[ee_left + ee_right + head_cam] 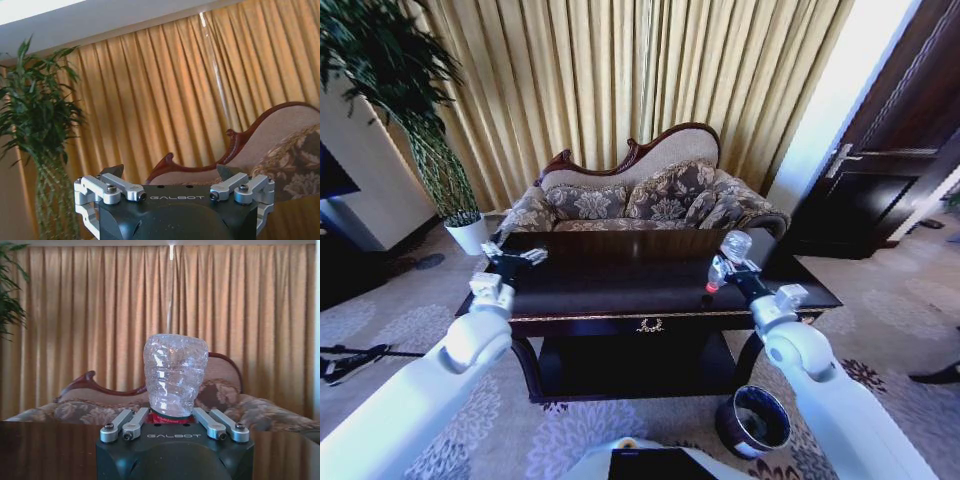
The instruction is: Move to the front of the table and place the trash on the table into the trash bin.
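Observation:
The dark glossy table (620,285) with gold trim stands right in front of me. My right gripper (725,270) hovers over its right part, shut on the trash, a clear plastic bottle (734,245) with a red label. In the right wrist view the bottle (175,372) sticks out beyond the right gripper (172,416), above the table top (50,450). Over the table's left part my left gripper (515,258) is open; the left wrist view shows this gripper (169,172) with nothing between its fingers. The round dark trash bin (754,420) sits on the carpet by the table's front right leg.
A patterned sofa (640,200) stands behind the table before gold curtains. A white plant pot (470,236) with a tall plant is at the far left. A dark door (880,170) is at the right. Cables (360,358) lie on the carpet at left.

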Robot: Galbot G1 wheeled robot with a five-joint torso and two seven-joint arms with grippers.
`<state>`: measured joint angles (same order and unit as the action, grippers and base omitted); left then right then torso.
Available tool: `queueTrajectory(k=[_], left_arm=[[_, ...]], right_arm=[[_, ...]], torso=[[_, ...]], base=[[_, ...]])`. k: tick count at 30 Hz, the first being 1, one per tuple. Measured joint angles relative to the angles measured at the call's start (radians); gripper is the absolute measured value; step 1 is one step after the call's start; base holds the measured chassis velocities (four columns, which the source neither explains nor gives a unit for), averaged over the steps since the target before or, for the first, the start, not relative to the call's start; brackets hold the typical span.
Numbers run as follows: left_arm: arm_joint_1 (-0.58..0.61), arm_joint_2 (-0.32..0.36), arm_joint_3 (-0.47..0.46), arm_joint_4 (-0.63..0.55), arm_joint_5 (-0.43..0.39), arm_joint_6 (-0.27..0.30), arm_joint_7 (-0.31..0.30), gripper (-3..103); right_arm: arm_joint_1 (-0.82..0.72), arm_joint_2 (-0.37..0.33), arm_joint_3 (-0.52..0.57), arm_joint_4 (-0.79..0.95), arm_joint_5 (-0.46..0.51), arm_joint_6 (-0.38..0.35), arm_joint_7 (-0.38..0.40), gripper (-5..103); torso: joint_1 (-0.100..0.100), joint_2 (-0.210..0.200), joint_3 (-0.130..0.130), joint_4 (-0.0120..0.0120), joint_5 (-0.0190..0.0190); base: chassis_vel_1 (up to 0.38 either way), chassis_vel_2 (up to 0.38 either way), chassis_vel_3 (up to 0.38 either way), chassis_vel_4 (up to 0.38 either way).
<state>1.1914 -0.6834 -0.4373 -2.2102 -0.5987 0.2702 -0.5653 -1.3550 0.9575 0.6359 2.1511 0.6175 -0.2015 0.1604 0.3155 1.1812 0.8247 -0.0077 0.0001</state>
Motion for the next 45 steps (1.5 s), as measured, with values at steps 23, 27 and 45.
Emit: queueTrajectory(k=[23, 27, 45], left_arm=[[0.414, -0.195, -0.379, -0.193, -0.034, 0.15, 0.038, 100], [0.443, -0.179, -0.407, -0.198, -0.029, 0.108, 0.109, 100], [0.446, -0.164, -0.422, -0.235, -0.018, 0.083, 0.176, 100]], right_arm=[[-0.222, -0.004, 0.135, 0.167, 0.033, 0.003, 0.003, 24], [-0.221, 0.009, 0.132, 0.176, 0.031, 0.002, 0.004, 24], [-0.216, 0.028, 0.141, 0.187, 0.03, 0.001, 0.005, 24]], torso=[[0.0, 0.0, 0.0, 0.0003, -0.0002], [0.0, 0.0, 0.0, 0.0004, -0.0002], [0.0, 0.0, 0.0, 0.0003, -0.0002]], base=[[0.0, 0.0, 0.0, 0.0], [0.0, 0.0, 0.0, 0.0], [0.0, 0.0, 0.0, 0.0]])
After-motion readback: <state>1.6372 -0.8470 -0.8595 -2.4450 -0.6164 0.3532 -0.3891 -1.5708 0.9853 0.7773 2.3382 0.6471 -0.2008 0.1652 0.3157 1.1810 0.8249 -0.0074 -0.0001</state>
